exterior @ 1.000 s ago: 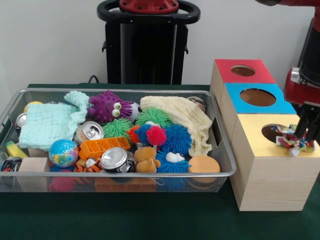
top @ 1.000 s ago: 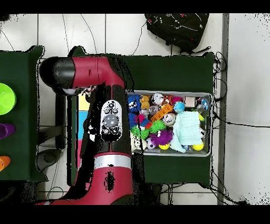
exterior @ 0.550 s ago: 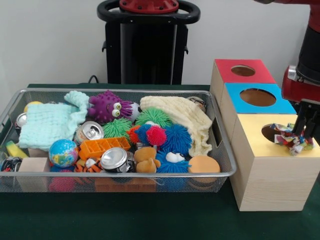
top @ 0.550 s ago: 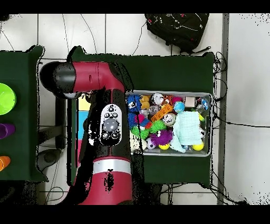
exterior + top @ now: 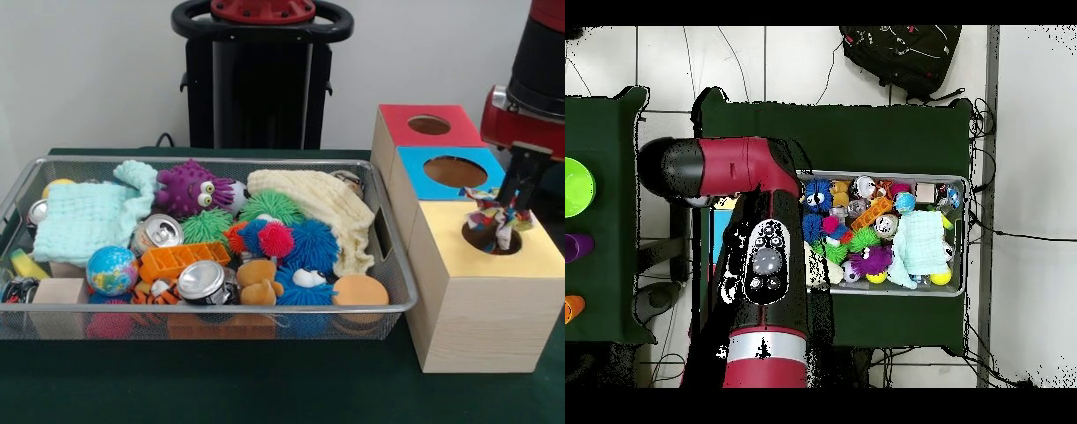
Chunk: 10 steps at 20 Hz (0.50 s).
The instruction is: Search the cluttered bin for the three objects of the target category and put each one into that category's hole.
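While the arm partly hides the boxes overhead, the gripper (image 5: pixel 515 196) pinches the multicoloured cloth (image 5: pixel 493 217), now dangling into the yellow box's hole (image 5: pixel 491 238) instead of beside it.

In the overhead view the arm (image 5: pixel 765 270) covers the gripper entirely and the boxes partly. In the front view the arm (image 5: pixel 534 79) is cut off at the 1 o'clock corner. The wire bin (image 5: pixel 203 309) loses its 9 o'clock end past the edge, and toys under the top layer stay buried.
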Tool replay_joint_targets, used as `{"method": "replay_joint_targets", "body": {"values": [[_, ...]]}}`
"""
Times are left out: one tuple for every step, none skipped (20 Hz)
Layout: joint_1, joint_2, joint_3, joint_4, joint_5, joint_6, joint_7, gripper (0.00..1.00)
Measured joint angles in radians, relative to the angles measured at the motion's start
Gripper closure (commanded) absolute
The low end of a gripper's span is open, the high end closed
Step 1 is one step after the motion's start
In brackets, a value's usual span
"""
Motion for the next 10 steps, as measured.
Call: {"method": "replay_joint_targets", "body": {"values": [[0.000,-0.001,-0.002,0.008,-0.002,-0.016,0.000,1.00],[0.000,-0.001,-0.004,0.012,-0.004,-0.026,0.000,1.00],[-0.002,0.002,-0.007,0.024,-0.011,-0.071,0.000,1.00],[-0.003,0.006,-0.010,0.028,-0.015,-0.103,0.000,1.00],[-0.004,0.009,-0.012,0.029,-0.017,-0.123,0.000,1.00],[-0.005,0.015,-0.014,0.030,-0.020,-0.152,0.000,1.00],[-0.006,0.020,-0.016,0.029,-0.020,-0.181,0.000,1.00],[-0.006,0.026,-0.016,0.029,-0.020,-0.204,0.000,1.00],[-0.007,0.030,-0.016,0.029,-0.020,-0.221,0.000,1.00],[-0.007,0.033,-0.016,0.029,-0.019,-0.231,0.000,1.00]]}}
